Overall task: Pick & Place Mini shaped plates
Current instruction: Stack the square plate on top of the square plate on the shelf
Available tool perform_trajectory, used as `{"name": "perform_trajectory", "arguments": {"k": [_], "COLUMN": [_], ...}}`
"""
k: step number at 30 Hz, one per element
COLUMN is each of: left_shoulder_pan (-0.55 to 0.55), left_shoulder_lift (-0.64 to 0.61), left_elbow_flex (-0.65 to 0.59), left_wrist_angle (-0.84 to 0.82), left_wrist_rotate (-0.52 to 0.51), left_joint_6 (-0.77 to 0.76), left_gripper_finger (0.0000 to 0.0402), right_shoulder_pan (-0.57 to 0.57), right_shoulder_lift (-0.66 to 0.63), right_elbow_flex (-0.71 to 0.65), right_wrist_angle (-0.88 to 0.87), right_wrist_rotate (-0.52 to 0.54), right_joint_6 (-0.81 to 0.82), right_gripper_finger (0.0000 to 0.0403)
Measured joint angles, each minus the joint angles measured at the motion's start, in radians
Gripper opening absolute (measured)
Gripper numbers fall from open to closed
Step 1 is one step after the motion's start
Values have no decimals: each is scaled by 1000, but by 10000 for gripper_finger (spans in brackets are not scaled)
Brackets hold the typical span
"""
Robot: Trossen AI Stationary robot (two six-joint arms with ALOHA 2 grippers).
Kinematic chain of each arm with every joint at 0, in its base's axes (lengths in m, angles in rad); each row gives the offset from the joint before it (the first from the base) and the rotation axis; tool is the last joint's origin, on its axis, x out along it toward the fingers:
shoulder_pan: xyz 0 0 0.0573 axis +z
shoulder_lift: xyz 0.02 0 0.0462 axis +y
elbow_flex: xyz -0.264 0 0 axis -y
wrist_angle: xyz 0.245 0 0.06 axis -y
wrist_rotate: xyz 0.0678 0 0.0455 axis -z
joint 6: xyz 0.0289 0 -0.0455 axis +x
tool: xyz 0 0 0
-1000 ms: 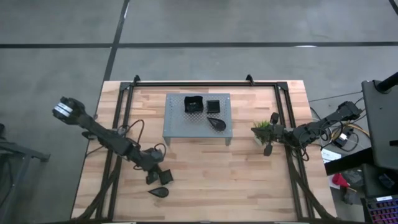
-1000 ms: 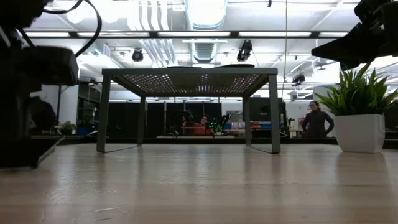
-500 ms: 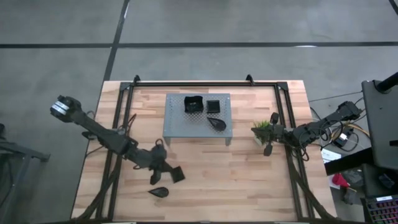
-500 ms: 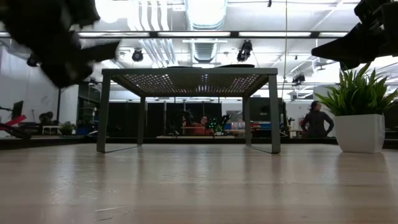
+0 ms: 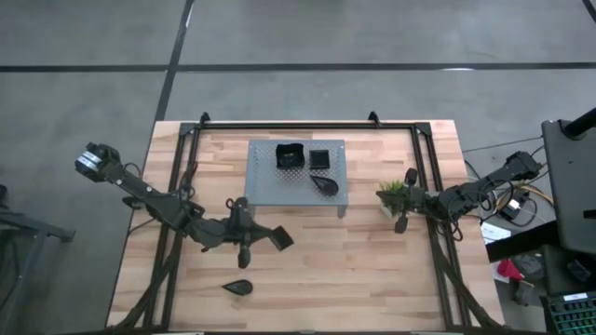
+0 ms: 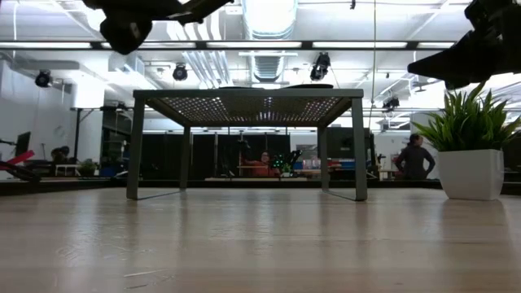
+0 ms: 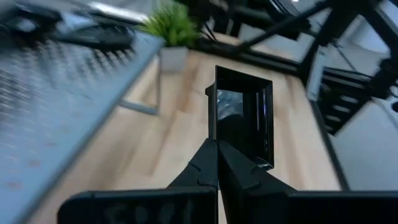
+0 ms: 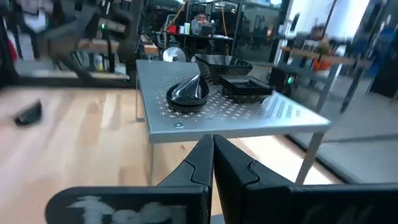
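My left gripper (image 5: 261, 237) hangs above the table's near left part, shut on a small black square plate (image 5: 278, 238); the low view shows it high up (image 6: 175, 10). A black teardrop plate (image 5: 237, 287) lies flat on the table nearer the front edge. The grey perforated rack (image 5: 270, 191) stands on its legs at the far middle. It carries a larger square plate (image 5: 291, 155), a small square plate (image 5: 319, 157) and a teardrop plate (image 5: 324, 184). My right gripper (image 8: 212, 144) waits shut at the right, above the potted plant (image 5: 392, 192). My left gripper pinches one rim of the square plate, close to a corner (image 7: 217, 138), between its two shut fingers. The fingers run nearly level and point toward the table's right. The plate sticks out beyond the fingertips, tipped on edge and lifted clear of the table.
A black frame (image 5: 424, 177) runs along the table's far, left and right sides. Bare wood (image 5: 354, 270) lies between the rack and the near edge. People show in the room beyond the table in the low view.
My left gripper has risen from the table and swung toward the right and the rack, rolling its wrist, still shut on the square plate. The plate has gone from table level beside the teardrop plate to well above the table and is now tipped. The teardrop plate stayed.
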Motion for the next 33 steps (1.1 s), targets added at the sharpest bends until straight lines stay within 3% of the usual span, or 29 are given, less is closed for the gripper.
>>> {"name": "perform_trajectory", "arguments": {"k": [5,8,18,21,29,33], "left_shoulder_pan": [0,0,2,2,10,25], "left_shoulder_lift": [0,0,62,93,188,215], "left_elbow_flex": [8,6,13,37,136,179], "left_wrist_angle": [10,26,192,214,224,231], "left_wrist_rotate": [-67,-72,-79,-95,-261,-304], "left_joint_6": [15,19,160,193,335,388], "left_gripper_finger": [0,0,0,0,0,0], "right_shoulder_pan": [0,0,0,0,0,0], "right_shoulder_lift": [0,0,0,5,7,7], "right_elbow_flex": [0,0,0,0,0,0], "right_wrist_angle": [0,0,21,21,116,149], "right_wrist_rotate": [0,0,0,-9,-12,-12], "right_joint_6": [-351,-475,-466,-354,212,271], "right_gripper_finger": [8,8,8,8,8,8]}}
